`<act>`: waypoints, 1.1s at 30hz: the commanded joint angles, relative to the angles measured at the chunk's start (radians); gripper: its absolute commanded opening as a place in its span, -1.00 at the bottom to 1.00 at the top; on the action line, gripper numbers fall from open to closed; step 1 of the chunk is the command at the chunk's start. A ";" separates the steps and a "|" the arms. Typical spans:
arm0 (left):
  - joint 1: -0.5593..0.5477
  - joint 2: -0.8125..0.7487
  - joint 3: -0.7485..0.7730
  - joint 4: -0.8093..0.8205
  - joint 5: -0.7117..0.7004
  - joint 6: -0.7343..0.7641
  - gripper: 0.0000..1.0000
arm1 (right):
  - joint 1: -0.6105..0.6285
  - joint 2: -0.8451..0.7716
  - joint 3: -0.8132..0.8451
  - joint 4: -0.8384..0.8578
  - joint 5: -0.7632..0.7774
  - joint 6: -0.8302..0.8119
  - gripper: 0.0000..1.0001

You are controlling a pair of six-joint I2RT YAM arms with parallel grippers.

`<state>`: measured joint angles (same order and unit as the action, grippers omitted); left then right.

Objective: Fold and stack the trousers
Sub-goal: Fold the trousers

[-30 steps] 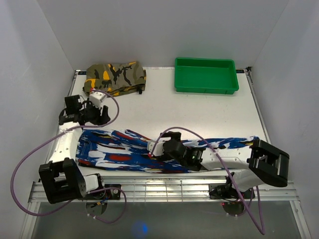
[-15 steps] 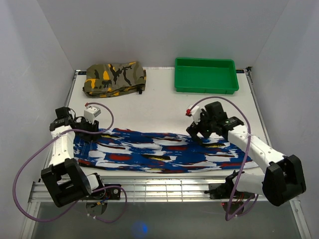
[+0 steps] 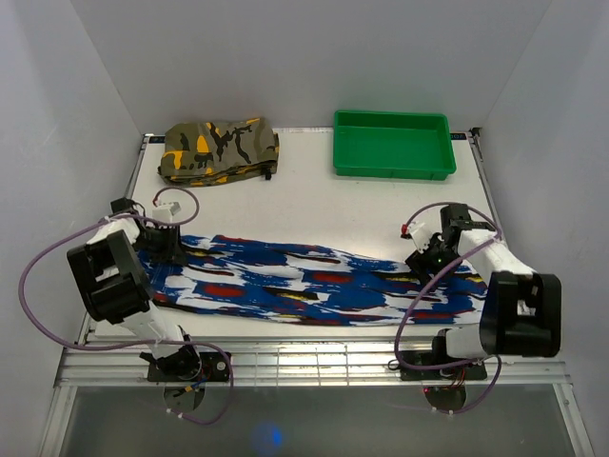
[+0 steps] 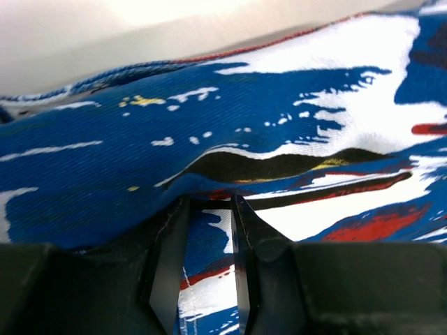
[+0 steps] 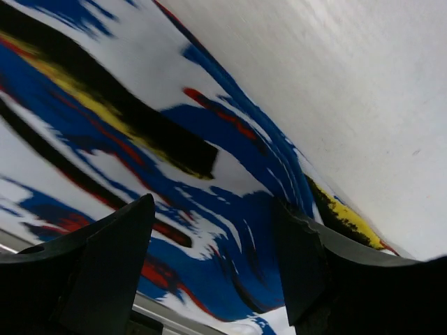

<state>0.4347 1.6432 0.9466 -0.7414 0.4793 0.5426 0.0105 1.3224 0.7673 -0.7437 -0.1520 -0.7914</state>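
Compared with a second ago, the right arm is no longer laid across the middle of the trousers (image 3: 314, 286). It is now drawn out to their right end, while the left pincer (image 3: 176, 243) is brought down onto their left end. The garment is also pulled out straighter and longer than it was.

The trousers are spread lengthwise along the near part of the worktop (image 3: 314, 205), from the left pincer to the right pincer (image 3: 428, 259). The cloth is judged light, soft and limp. It is expected to sag and crease wherever it is not supported, so it is best taken by its edges at both ends and lifted evenly.

The overhead view gives the whole layout but not the jaws. In the left wrist view, the left pincer (image 4: 206, 209) is seen clenched narrowly on a raised fold of the trousers (image 4: 279, 105), with cloth showing between its fingers (image 4: 166, 265). In the right wrist view, the right pincer (image 5: 213, 209) is seen released, with its fingers (image 5: 105, 265) spread wide over the trousers (image 5: 105, 105) close to their edge. Bare worktop (image 5: 335, 84) shows just beyond.

Farther back, well apart from the trousers, a folded camouflage garment (image 3: 219, 148) lies far left and a green tray (image 3: 392, 172) far right.
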 commanded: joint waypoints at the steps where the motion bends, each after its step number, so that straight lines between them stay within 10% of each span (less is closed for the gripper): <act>1: 0.006 0.096 0.095 0.105 -0.065 -0.072 -0.15 | -0.078 0.130 -0.014 0.105 0.113 -0.092 0.45; 7: 0.006 0.221 0.286 0.027 0.017 -0.069 0.07 | -0.119 0.348 0.232 0.153 0.134 -0.080 0.42; 15: 0.073 0.029 0.402 -0.410 0.228 0.539 0.52 | -0.147 -0.034 0.241 -0.127 -0.086 -0.458 0.81; 26: 0.272 -0.235 0.046 -0.359 0.104 1.259 0.53 | -0.233 -0.446 -0.167 -0.131 -0.089 -0.982 0.82; 33: 0.305 -0.362 -0.146 -0.162 0.177 1.451 0.58 | -0.356 -0.499 -0.263 -0.111 -0.156 -1.215 0.80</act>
<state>0.7315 1.3430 0.8299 -1.0092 0.5842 1.8252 -0.3103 0.8349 0.5095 -0.8673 -0.2577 -1.8347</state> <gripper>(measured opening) 0.786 0.904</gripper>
